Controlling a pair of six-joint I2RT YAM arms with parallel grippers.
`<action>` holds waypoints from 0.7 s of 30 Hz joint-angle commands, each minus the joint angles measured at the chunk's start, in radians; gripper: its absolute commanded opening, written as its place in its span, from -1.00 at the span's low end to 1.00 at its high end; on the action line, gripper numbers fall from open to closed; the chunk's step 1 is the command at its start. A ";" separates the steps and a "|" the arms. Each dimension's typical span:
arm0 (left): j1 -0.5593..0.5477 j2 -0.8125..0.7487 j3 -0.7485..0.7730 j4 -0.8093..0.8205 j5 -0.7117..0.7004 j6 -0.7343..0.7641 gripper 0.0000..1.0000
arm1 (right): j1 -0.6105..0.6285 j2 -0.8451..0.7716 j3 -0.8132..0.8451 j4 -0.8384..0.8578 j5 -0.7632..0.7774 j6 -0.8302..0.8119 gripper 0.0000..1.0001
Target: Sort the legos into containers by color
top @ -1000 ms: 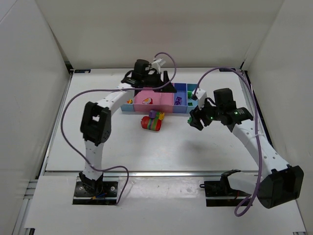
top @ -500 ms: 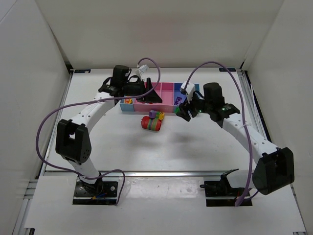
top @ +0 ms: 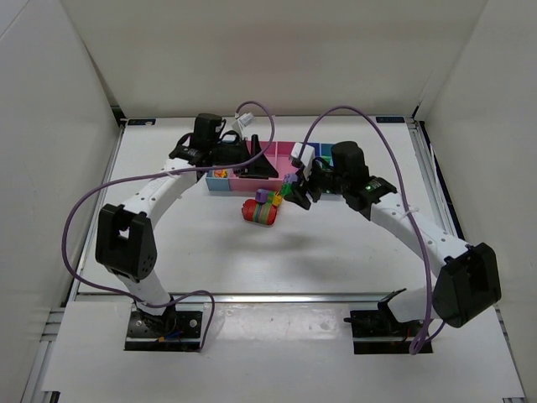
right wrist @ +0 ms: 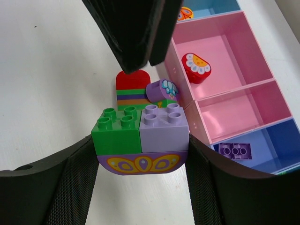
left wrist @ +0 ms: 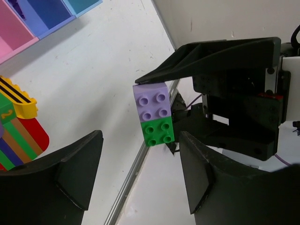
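Observation:
My right gripper (top: 294, 191) is shut on a lego chunk (right wrist: 140, 138): a green brick and a lilac brick on a purple curved piece. It holds the chunk in the air just in front of the containers (top: 317, 159). My left gripper (top: 256, 165) is open and empty, facing that chunk (left wrist: 153, 115) at close range. A striped red, green and purple lego chunk (top: 262, 210) lies on the table below. In the right wrist view, the wide pink bin (right wrist: 243, 40) holds a red piece (right wrist: 197, 68), and the dark blue bin holds a purple plate (right wrist: 236, 151).
The left gripper's black fingers (right wrist: 136, 33) hang just beyond my held chunk in the right wrist view. White walls enclose the table on three sides. A metal rail (top: 277, 295) runs along the near edge. The purple cables (top: 336, 117) arch above both arms.
My right gripper has carried the green and lilac chunk left from the right end of the bins toward the left gripper. The left arm swung left, then held still.

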 commanded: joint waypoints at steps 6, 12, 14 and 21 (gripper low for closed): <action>-0.039 -0.007 0.041 0.023 -0.025 -0.011 0.52 | 0.010 0.020 0.064 0.066 0.027 0.002 -1.00; -0.062 -0.033 -0.001 0.040 -0.085 -0.014 0.53 | -0.019 0.045 0.088 0.083 0.038 0.105 -1.00; -0.067 -0.040 -0.015 0.049 -0.100 -0.017 0.53 | -0.022 0.051 0.097 0.083 0.035 0.143 -1.00; -0.071 -0.033 -0.019 0.072 -0.119 -0.029 0.53 | -0.026 0.056 0.107 0.086 0.017 0.179 -1.00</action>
